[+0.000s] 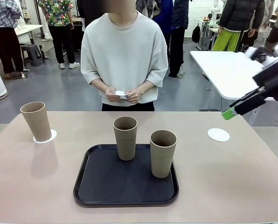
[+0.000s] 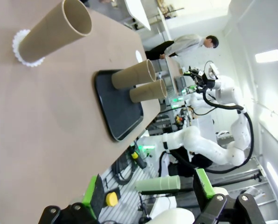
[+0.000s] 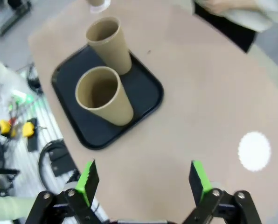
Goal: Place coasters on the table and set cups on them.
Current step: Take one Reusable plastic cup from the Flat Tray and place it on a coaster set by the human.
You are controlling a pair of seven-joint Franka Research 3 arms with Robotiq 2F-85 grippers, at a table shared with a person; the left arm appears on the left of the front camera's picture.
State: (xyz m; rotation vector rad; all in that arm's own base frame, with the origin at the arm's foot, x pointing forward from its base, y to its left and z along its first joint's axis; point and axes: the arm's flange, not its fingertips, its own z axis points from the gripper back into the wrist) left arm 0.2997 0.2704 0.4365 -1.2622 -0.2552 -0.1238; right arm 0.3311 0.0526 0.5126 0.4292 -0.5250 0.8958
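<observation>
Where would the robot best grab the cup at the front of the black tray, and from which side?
Probably around its side wall, about mid-height, coming in level from the robot's right. The cup stands upright and has no handle, and the other cup stands close on its left. The open right gripper hangs on that clear side.

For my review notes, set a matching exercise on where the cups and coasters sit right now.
1 left cup
2 right coaster
3 far coaster
4 nearest cup

A in the person's hands
B on the black tray
C on a coaster
D bare on the table

Pairs: 1-C, 2-D, 3-A, 4-B.
</observation>
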